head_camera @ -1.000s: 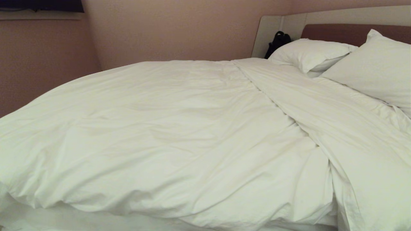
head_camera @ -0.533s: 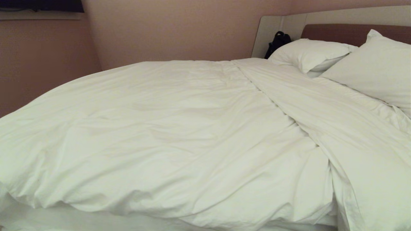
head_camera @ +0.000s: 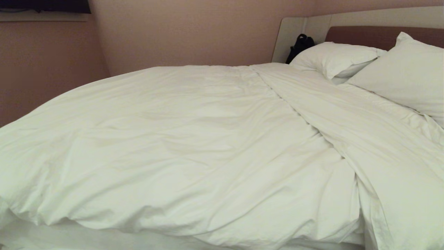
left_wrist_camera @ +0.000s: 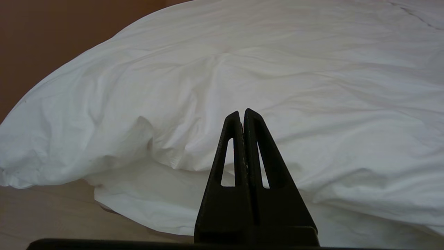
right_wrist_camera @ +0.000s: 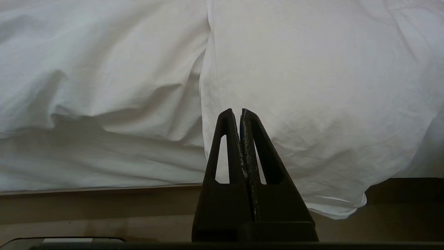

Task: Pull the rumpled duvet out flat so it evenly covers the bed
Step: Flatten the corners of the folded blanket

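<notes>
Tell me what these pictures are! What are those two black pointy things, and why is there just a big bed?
A robot with two arms took these pictures. One camera sits on its head and looks over the large low bed with its pale grey headboard. The other two cameras sit on its wrists, just behind each arm's gripping part, called an end effector.

The black pointy shapes are those: the left end effector and the right end effector. Both are pinched shut and hold nothing. Each points at the bed's near edge.

On the bed lies a thick puffy white duvet, creased, with a folded band across it. Two white rectangular pillows rest by the headboard, beside a small black object I can't identify.
</notes>
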Robot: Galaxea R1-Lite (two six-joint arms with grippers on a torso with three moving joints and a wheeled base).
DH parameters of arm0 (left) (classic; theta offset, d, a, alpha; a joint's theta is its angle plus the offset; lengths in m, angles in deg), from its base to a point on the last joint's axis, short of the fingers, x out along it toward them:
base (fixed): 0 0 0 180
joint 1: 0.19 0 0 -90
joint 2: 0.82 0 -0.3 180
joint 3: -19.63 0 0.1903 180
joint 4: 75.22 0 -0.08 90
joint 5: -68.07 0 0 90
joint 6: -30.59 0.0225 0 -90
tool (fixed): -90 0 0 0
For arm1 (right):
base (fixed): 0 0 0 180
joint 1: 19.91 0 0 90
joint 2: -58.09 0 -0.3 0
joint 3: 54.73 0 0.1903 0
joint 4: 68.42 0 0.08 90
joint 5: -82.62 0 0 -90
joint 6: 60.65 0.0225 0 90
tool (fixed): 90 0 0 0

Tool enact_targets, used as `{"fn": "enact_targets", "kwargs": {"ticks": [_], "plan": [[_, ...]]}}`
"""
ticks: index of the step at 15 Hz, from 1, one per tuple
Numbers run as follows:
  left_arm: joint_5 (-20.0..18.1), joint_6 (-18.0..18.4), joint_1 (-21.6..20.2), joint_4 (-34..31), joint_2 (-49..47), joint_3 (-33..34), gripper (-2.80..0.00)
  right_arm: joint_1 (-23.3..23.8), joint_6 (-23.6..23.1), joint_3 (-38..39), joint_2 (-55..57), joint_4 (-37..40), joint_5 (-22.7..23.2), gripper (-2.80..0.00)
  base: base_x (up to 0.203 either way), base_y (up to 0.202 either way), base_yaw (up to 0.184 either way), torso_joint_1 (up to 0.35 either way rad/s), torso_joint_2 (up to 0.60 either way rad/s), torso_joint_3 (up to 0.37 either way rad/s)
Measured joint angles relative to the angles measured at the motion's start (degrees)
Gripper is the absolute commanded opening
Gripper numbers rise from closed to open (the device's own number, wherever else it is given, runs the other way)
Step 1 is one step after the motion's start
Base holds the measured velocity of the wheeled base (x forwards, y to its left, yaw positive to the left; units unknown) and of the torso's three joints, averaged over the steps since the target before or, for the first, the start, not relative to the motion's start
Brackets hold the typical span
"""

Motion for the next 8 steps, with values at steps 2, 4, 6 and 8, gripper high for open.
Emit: {"fn": "enact_targets", "kwargs": {"ticks": [2,4,6,8], "plan": [[0.1,0.0,1.7,0.1,0.5,0.5,-2.80,0.0,0.0,0.0,0.0,0.0,0.0,-2.80,0.000,0.000,0.000,0.000,0.00,0.000],[0.1,1.0,3.1,0.2,1.2,1.8,-2.80,0.0,0.0,0.0,0.0,0.0,0.0,-2.80,0.000,0.000,0.000,0.000,0.00,0.000],[0.0,2.1,4.2,0.3,2.8,3.7,-2.80,0.0,0.0,0.0,0.0,0.0,0.0,-2.80,0.000,0.000,0.000,0.000,0.00,0.000],[-0.3,5.0,5.6,0.5,6.3,6.4,-2.80,0.0,0.0,0.0,0.0,0.0,0.0,-2.80,0.000,0.000,0.000,0.000,0.00,0.000]]}}
